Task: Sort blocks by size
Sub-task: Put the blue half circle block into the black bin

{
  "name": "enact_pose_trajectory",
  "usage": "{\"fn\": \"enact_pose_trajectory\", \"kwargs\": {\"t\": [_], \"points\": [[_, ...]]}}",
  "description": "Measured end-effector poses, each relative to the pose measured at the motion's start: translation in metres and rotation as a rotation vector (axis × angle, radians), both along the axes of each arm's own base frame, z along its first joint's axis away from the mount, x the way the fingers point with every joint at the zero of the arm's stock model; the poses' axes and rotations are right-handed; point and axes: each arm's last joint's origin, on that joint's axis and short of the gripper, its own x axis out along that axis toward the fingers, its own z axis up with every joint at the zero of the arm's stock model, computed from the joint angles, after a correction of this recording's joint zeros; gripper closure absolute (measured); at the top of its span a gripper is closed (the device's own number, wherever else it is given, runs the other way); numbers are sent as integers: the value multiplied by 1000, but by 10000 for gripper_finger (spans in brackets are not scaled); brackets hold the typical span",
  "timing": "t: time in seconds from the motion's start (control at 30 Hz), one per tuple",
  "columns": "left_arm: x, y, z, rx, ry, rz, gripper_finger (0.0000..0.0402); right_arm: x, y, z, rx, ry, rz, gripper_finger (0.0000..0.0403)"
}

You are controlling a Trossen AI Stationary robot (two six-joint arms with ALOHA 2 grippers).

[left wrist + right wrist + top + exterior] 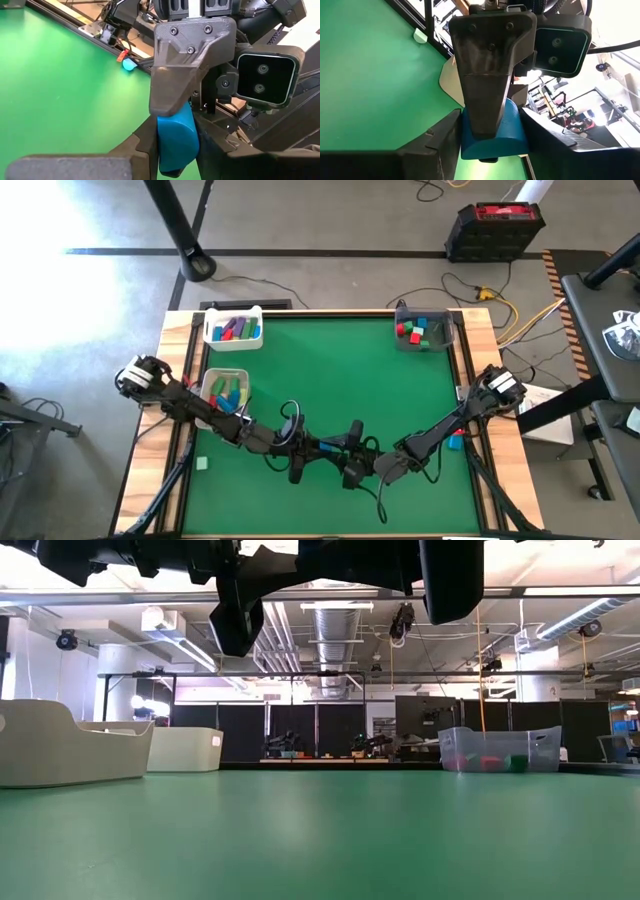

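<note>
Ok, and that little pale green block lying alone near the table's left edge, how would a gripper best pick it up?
Probably from straight above, pinching two opposite flat sides of the pale green block: it lies flat, with nothing crowding it. The left gripper and right gripper now meet mid-table, both closed on a blue block.

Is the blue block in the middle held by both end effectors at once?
Yes: in the left wrist view the blue block sits between the left end effector's fingers while the right end effector's finger presses on it.
</note>
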Motion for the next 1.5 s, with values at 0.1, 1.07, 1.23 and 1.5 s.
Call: {"fn": "enact_pose_trajectory", "kwargs": {"t": [0.1, 1.07, 1.23, 1.5], "points": [[0, 0, 0, 1, 0, 0, 328, 0, 0, 0, 4, -1, -1, 216], [-3, -1, 3, 145, -1, -47, 262, -3, 7, 8, 66, -29, 11, 230], [-12, 0, 10, 221, 65, -21, 211, -18, 2, 27, 118, 40, -2, 236], [-37, -10, -1, 321, 269, 86, 179, -70, -64, 66, 369, 255, -297, 230]]}}
